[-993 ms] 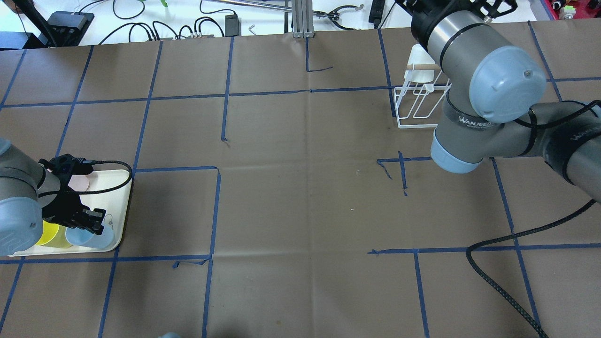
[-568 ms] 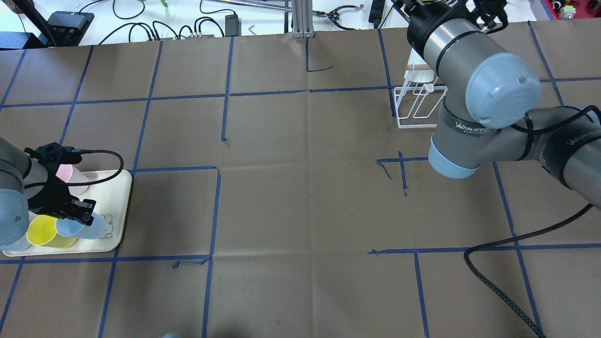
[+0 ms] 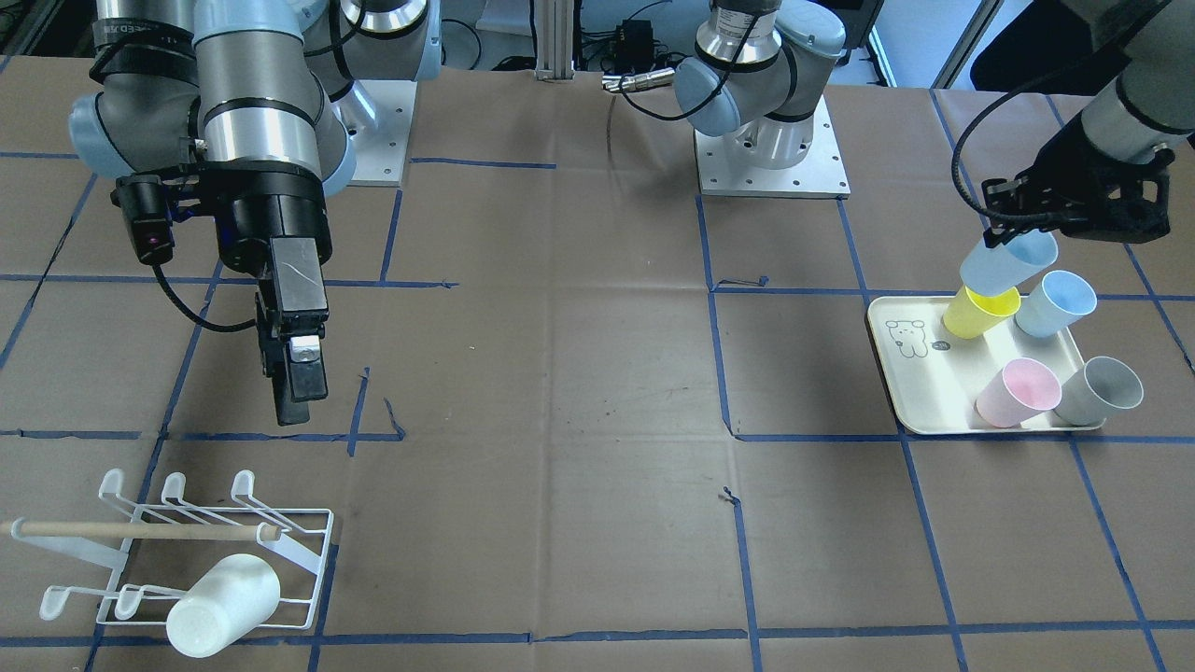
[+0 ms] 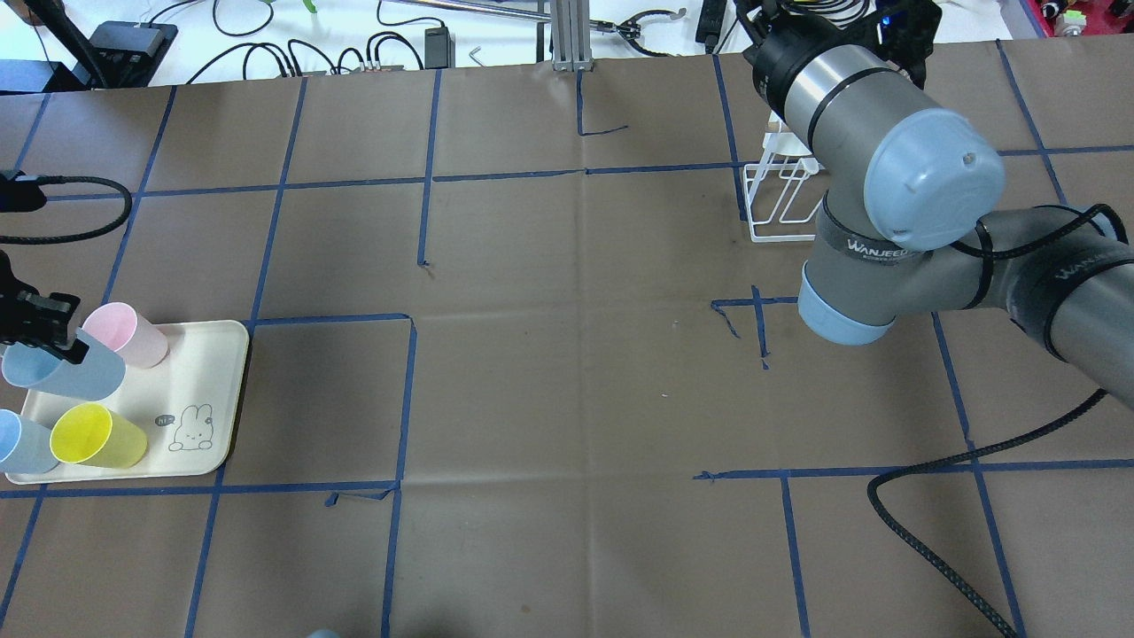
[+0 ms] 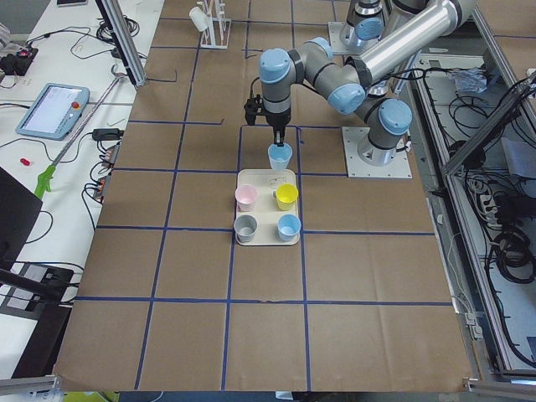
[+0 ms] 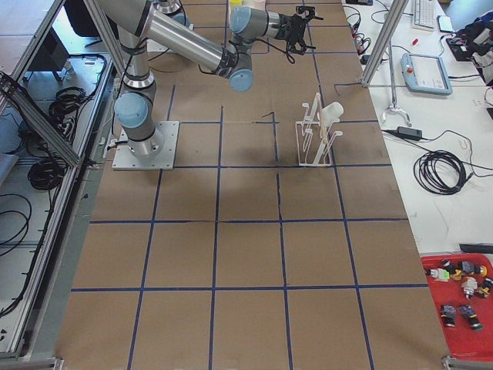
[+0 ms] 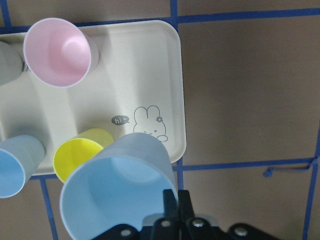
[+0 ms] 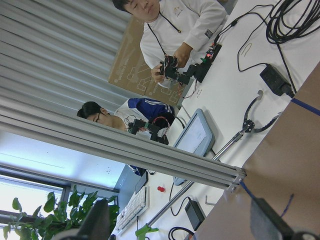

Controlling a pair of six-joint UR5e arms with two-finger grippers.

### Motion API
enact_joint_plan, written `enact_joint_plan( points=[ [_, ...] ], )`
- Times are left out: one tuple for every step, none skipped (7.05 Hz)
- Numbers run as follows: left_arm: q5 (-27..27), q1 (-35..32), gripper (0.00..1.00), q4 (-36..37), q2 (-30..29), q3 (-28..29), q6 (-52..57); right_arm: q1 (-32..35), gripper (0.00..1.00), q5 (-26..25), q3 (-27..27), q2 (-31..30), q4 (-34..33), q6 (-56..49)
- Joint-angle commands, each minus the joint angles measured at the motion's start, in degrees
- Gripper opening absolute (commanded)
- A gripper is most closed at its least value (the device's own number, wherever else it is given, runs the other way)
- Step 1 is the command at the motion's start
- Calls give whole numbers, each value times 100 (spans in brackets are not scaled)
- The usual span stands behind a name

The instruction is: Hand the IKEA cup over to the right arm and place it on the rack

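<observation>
One light blue cup (image 3: 1006,263) is held by the left end effector (image 7: 176,200). Its two fingers (image 7: 169,201) are closed to a narrow pinch on the cup's wall at the rim, and the cup tilts below them. It hangs in the air over the robot-side edge of a cream tray (image 3: 920,373), touching nothing else.

Four more cups stand on the tray: a yellow cup (image 3: 980,311), a second blue cup (image 3: 1055,303), a pink cup (image 3: 1018,392) and a grey cup (image 3: 1102,390). In the front-facing view the held cup overlaps the yellow one.

At the far end of the brown tabletop (image 3: 560,373), well apart from the held cup, the right arm (image 4: 921,168) carries the right end effector (image 3: 297,392). It points nearly sideways and hovers above the paper. The front view shows it edge-on, but in the right wrist view its fingers sit far out at either side of the frame with nothing between them, so it is wide open and empty.

The rack (image 3: 140,530) stands on the tabletop near that end effector, on the side away from the robot's base. A white cup (image 3: 224,605) hangs tilted on one of its prongs.
</observation>
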Motion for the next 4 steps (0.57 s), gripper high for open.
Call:
enact_joint_plan(
  points=[
    [-377, -14, 0, -338, -227, 605, 75, 161, 100, -3, 191, -17, -4, 1035],
    [-1024, -23, 0, -242, -263, 615, 110, 283, 100, -3, 323, -35, -30, 1222],
    [-1570, -93, 0, 98, -333, 615, 137, 354, 100, -20, 402, -53, -204, 1276],
    [-2080, -276, 0, 632, -429, 615, 311, 398, 100, -38, 534, -175, -267, 1355]
  ],
)
